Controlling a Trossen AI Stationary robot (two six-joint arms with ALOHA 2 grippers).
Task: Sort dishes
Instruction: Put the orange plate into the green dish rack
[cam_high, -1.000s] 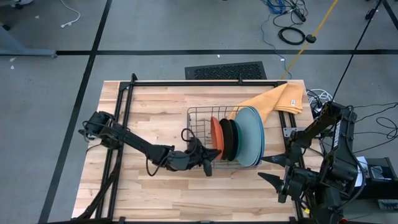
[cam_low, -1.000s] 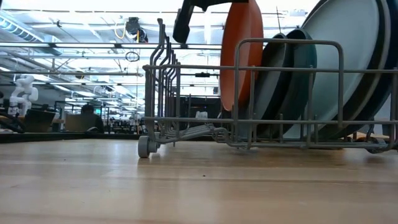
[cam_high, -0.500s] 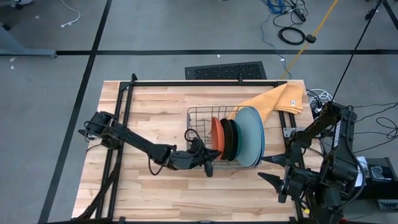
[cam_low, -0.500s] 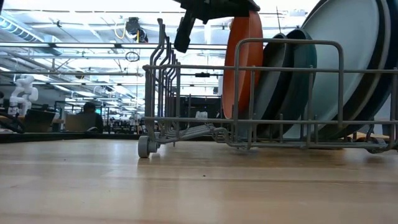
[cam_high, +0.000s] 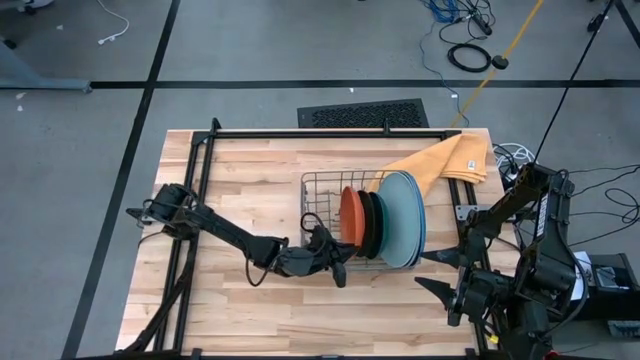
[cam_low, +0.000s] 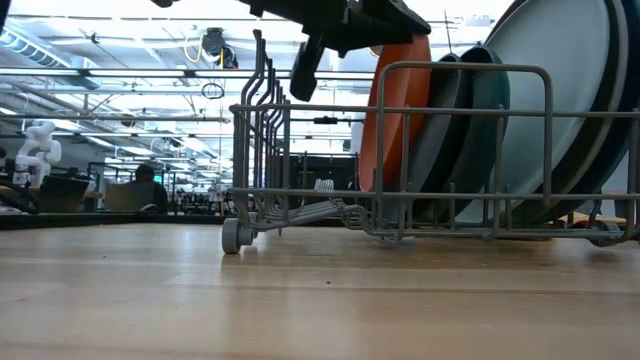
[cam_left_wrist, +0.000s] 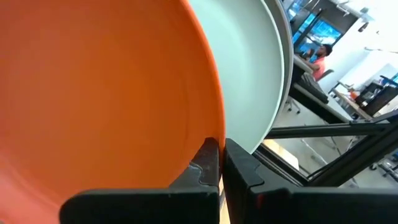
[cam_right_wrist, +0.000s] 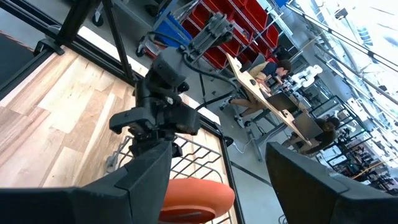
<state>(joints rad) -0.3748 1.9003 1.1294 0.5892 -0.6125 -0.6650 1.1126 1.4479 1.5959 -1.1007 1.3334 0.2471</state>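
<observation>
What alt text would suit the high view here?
The left gripper holds the orange plate upright in the wire rack, beside five more standing plates. The right arm waits at the table's right edge, near a yellow cloth.

Robotics lab or industrial workshop: wooden worktop (cam_high: 240, 190) on a grey concrete floor (cam_high: 250, 40) marked with black tape lines, loose cables (cam_high: 468, 55) lying about. Low view shows a big open hall with ceiling trusses (cam_low: 120, 90) and a white robot figure (cam_low: 38, 140) in back. Right wrist view shows red storage bins (cam_right_wrist: 239, 25) on shelving and people seated at desks (cam_right_wrist: 267, 93).
</observation>
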